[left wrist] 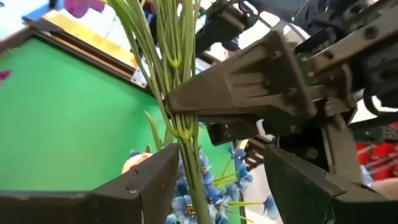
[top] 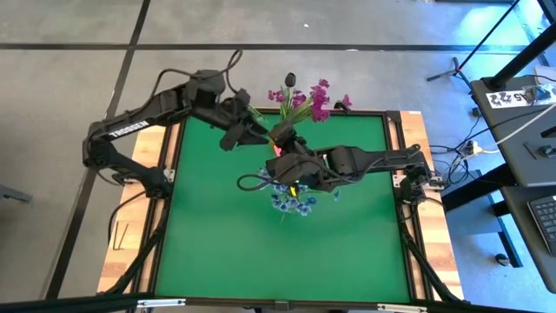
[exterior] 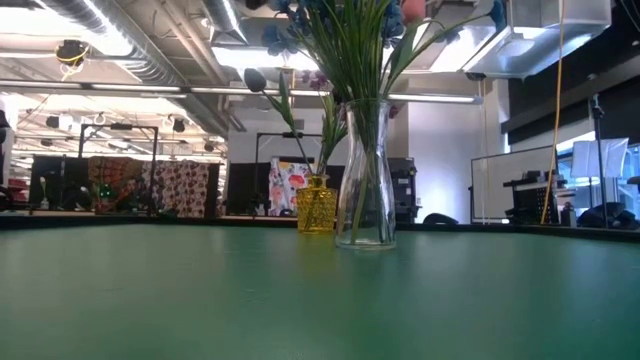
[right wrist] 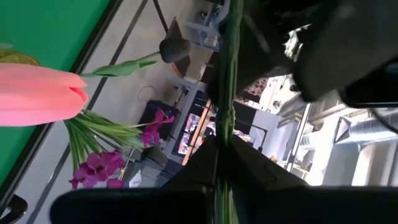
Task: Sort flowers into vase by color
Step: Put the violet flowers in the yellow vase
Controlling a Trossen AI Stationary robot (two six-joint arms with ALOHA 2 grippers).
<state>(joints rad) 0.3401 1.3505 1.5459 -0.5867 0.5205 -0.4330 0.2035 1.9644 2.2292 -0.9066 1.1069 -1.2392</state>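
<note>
A bunch of long green stems (left wrist: 177, 74) carries magenta blossoms (top: 310, 100) and a dark tulip bud (top: 290, 80) that lean out over the table's far edge. My right gripper (top: 280, 144) is shut on other green stems. My left gripper (left wrist: 221, 163) is open, one finger on each side of the same stems just below that hold. A clear glass vase (exterior: 362, 185) stands mid-table and holds blue blossoms (top: 295, 202) and a pink tulip (right wrist: 37, 93). Behind it stands a small yellow vase (exterior: 316, 206). The dark tulip's stem reaches into it. My right gripper pinches the gathered stems (left wrist: 181, 113) between its two fingers (left wrist: 249, 93), partway down their length. The fingers come from the table's right side and lie across the stems. The magenta bunch stands steeply, leaning toward the far edge, blossoms up.
The green mat (top: 261, 252) is bare on its near half. A wooden rim (top: 417, 130) frames the table. Cables and equipment stands (top: 521, 96) lie on the floor to the right.
</note>
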